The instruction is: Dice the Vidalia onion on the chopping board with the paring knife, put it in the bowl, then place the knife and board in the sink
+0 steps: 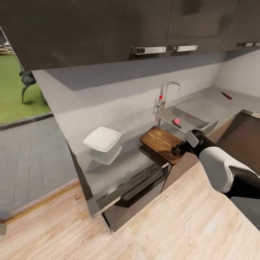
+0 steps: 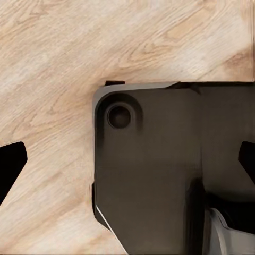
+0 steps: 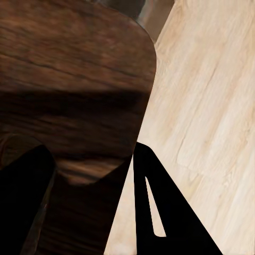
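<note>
The dark brown chopping board (image 1: 160, 141) hangs slightly above the grey countertop (image 1: 119, 162), casting a shadow, with one end past the counter's front edge. My right gripper (image 1: 180, 148) is shut on its near end; in the right wrist view the board (image 3: 74, 90) runs between the black fingers (image 3: 159, 212). The white square bowl (image 1: 103, 139) rests on the countertop left of the board. Behind the board lies the steel sink (image 1: 204, 108) with its chrome tap (image 1: 167, 93). A small pinkish-red round thing (image 1: 176, 121), perhaps the onion, lies in the sink basin. The paring knife (image 1: 226, 95) lies on the far right countertop. My left gripper (image 2: 127, 164) is open over the floor.
Dark wall cabinets (image 1: 144, 25) hang low above the counter. Dark drawers (image 1: 141, 187) sit under the worktop. Light wooden floor (image 1: 162, 224) spreads in front. In the left wrist view, a dark grey part of my own base (image 2: 159, 170) lies below the gripper.
</note>
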Robot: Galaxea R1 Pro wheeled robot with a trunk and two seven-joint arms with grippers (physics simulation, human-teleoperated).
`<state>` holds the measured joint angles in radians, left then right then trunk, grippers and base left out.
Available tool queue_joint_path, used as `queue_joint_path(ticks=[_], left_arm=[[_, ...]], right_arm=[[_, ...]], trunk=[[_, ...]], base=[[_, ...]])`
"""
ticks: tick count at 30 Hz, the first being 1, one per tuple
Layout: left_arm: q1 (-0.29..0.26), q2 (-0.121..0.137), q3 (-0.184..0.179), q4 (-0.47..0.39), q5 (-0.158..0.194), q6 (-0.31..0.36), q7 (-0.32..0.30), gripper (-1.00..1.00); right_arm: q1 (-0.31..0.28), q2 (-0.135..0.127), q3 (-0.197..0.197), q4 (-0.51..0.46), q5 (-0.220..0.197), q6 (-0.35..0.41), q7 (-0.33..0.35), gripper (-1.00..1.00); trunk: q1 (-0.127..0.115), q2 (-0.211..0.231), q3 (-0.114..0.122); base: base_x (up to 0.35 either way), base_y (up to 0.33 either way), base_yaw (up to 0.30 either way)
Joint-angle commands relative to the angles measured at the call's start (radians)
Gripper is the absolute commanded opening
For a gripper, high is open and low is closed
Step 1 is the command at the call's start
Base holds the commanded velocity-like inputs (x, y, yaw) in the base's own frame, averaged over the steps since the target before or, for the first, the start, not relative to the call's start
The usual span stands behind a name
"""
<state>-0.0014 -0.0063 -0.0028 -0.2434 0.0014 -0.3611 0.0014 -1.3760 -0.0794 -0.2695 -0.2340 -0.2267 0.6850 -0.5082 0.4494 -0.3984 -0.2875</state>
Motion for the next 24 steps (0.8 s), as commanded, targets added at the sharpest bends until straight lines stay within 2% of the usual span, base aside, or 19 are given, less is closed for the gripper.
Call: queue_joint_path(ticks=[1,24], left_arm=[[0.0,0.0,0.0,0.0,0.0,-0.002,0.0,1.0],[0.0,0.0,0.0,0.0,0.0,-0.002,0.0,1.0]], right_arm=[[0.0,0.0,0.001,-0.001,-0.011,0.002,-0.007,-1.0],[0.0,0.001,0.001,-0.002,-0.011,0.002,-0.007,-1.0]], trunk=[[0.001,-0.002,-0.001],[0.001,-0.002,0.015]], base=[[0.02,-0.314,0.224],[0.001,-0.316,0.224]])
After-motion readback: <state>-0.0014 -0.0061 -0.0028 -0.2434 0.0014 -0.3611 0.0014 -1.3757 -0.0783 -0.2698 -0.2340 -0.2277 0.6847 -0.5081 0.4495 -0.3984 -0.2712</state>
